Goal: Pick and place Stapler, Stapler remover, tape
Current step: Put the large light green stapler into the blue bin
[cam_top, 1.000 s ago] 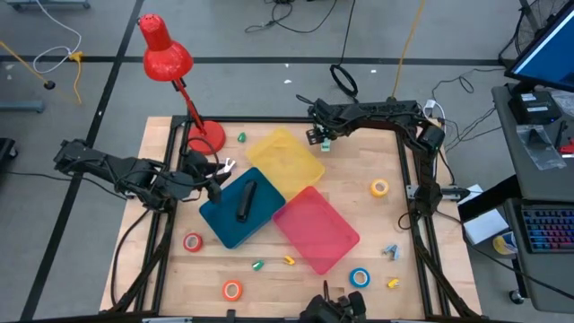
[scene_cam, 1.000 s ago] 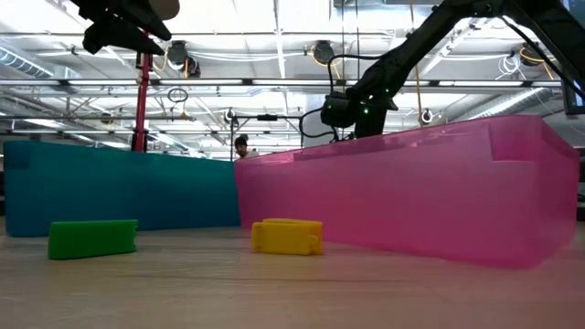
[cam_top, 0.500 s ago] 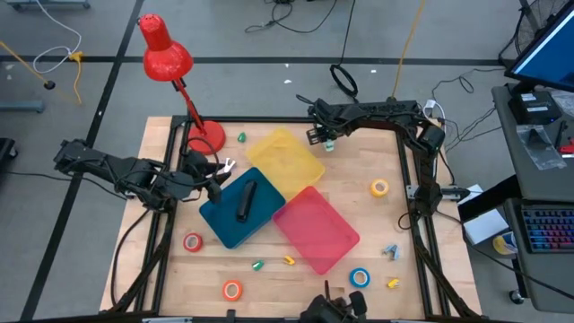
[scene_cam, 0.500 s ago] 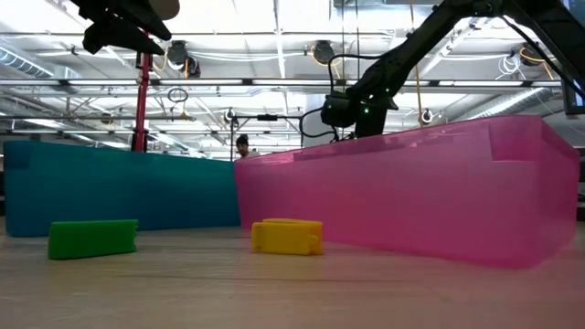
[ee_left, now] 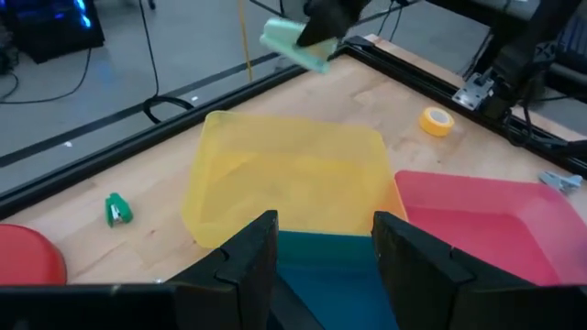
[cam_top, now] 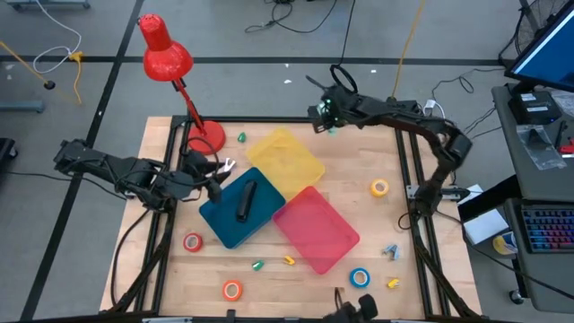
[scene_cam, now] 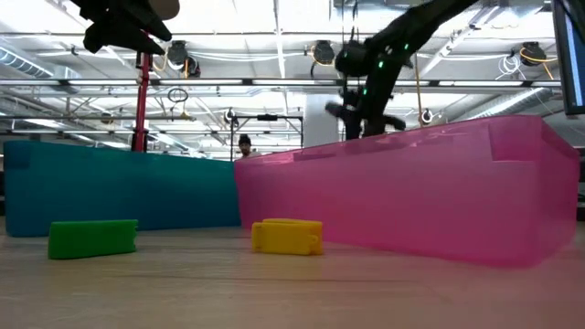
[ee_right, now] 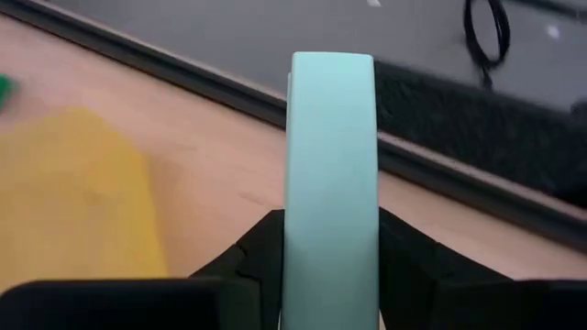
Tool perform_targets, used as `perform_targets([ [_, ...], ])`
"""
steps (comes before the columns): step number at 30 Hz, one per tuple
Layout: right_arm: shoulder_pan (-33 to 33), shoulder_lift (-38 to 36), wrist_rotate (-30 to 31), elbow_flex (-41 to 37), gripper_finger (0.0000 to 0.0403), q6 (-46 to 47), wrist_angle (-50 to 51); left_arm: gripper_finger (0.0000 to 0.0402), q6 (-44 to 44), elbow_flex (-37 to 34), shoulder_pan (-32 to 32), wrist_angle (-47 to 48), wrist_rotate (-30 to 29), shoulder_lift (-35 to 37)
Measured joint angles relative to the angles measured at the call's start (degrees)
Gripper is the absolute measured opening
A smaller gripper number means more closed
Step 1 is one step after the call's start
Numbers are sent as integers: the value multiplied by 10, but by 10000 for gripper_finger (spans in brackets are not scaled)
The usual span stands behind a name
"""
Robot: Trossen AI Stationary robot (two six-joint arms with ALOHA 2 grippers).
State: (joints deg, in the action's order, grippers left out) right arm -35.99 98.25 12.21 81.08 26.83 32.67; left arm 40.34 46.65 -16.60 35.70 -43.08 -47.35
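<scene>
A mint-green stapler (ee_right: 330, 165) is in my right gripper (cam_top: 327, 113), which is shut on it above the table's far edge, beyond the yellow tray (cam_top: 285, 160). The left wrist view shows the stapler (ee_left: 293, 44) in the air, tilted. A black stapler (cam_top: 245, 200) lies in the teal tray (cam_top: 220, 220). My left gripper (ee_left: 323, 252) is open and hovers at the teal tray's left far corner, touching nothing. Tape rolls lie flat on the table: red (cam_top: 193, 241), orange (cam_top: 232, 290), yellow (cam_top: 380, 187), blue (cam_top: 360, 277). My right gripper pinches the mint stapler between its two fingers (ee_right: 261, 247), one on each long side (ee_right: 298, 220). The fingers lie along it, and its free end sticks out ahead of them. It is lifted clear of the table and tilted.
The pink tray (cam_top: 316, 229) sits against the teal and yellow trays. Small staple removers are scattered: green (cam_top: 241, 137), green (cam_top: 257, 266), yellow (cam_top: 289, 260), blue (cam_top: 390, 252), yellow (cam_top: 393, 283). The red lamp's base (cam_top: 205, 136) stands at the far left. Bare wood lies right of the trays.
My right gripper has risen straight up, carrying the mint stapler up from near the yellow tray's far corner; the stapler now hangs clear of the table. The left arm has kept still.
</scene>
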Motion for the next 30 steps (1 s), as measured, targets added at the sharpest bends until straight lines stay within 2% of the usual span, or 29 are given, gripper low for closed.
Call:
perform_targets([
  [7,45,-95,0,0,116,-93,1,177,-8,-1,26,-43,2,-3],
  [12,96,-135,0,0,116,-160,-1,177,-131,-2,52,-144,48,-25],
  [19,181,-144,0,0,116,-273,-2,177,-311,-2,81,-322,88,-93],
  [25,247,-143,-1,0,116,-366,-3,177,-371,38,106,-341,108,-167],
  [30,279,-143,-1,0,116,-386,-1,178,-433,95,118,-338,116,-229],
])
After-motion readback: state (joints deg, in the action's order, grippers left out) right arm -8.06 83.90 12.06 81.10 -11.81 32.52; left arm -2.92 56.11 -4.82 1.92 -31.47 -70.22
